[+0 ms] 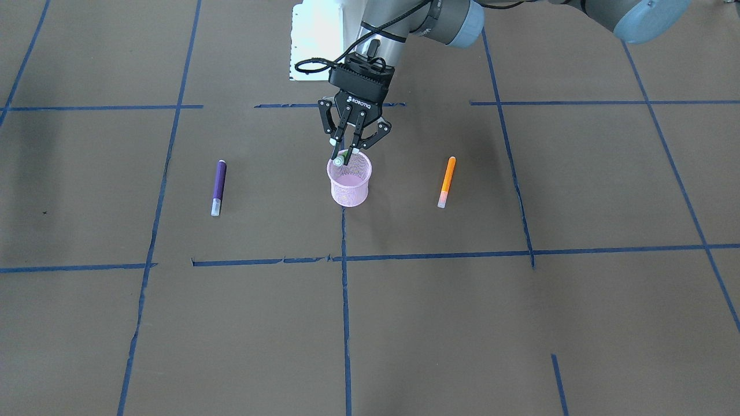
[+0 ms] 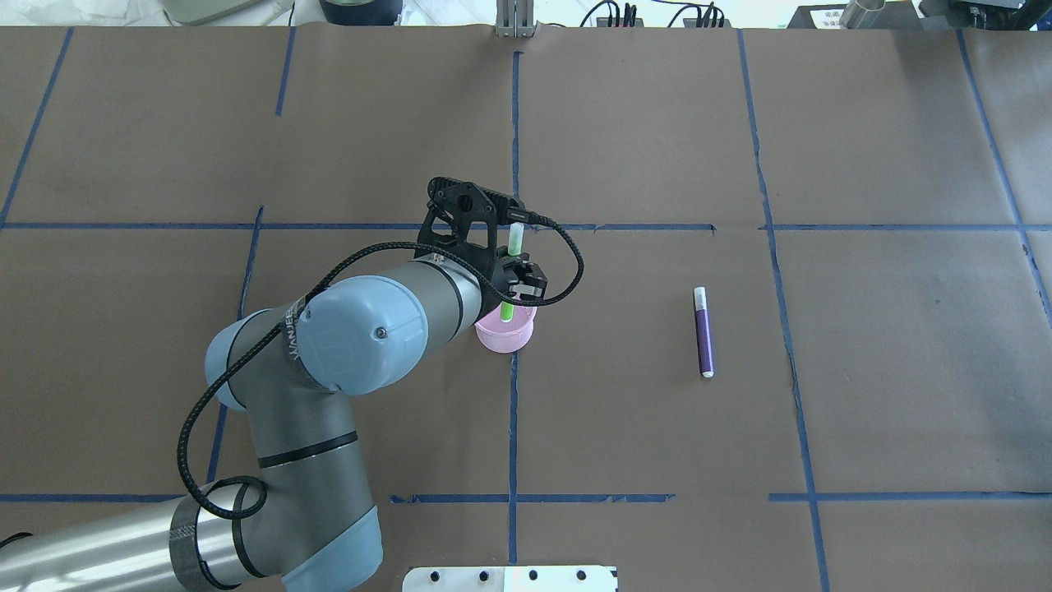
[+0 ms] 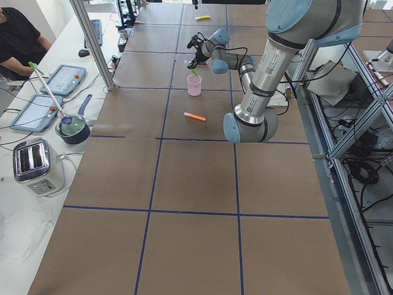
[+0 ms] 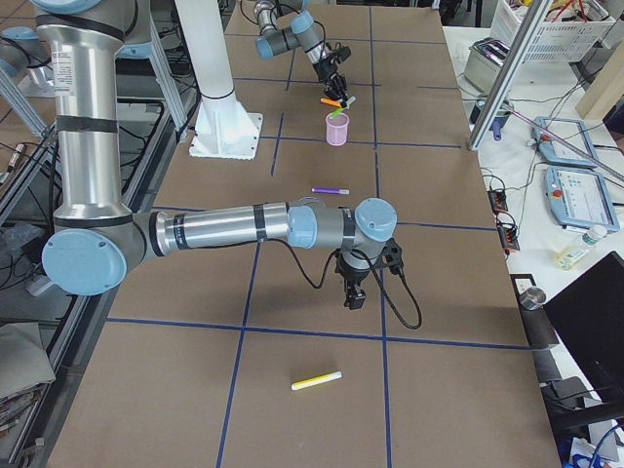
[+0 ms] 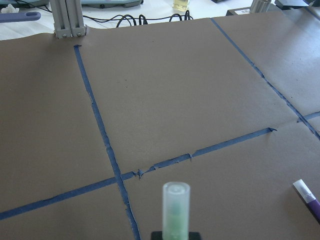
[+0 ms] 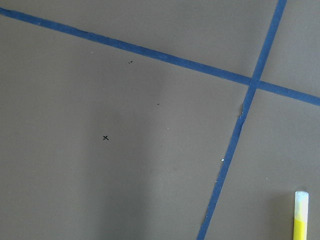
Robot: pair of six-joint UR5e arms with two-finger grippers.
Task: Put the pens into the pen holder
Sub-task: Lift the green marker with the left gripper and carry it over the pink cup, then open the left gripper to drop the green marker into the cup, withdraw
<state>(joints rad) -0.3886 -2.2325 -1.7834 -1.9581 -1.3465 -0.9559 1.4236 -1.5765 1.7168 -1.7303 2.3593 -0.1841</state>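
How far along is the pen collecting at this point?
Done: none yet; no released pen shows in the pink mesh pen holder. In hand: the left gripper grips the green pen, its lower end at the holder's mouth. Remaining: purple pen, orange pen and yellow pen lie on the table.

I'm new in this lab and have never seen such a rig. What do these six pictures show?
These are two robot arms at a table covered in brown paper, photographed at one moment. Four fixed cameras look from across the table, from behind the robot and from each end; two more sit on the wrists. The left gripper is closed on a green pen, tilted over a pink mesh pen holder. A purple pen, an orange pen and a yellow pen lie flat on the table. The right gripper hangs above the paper near the yellow pen; whether it is open is unclear.
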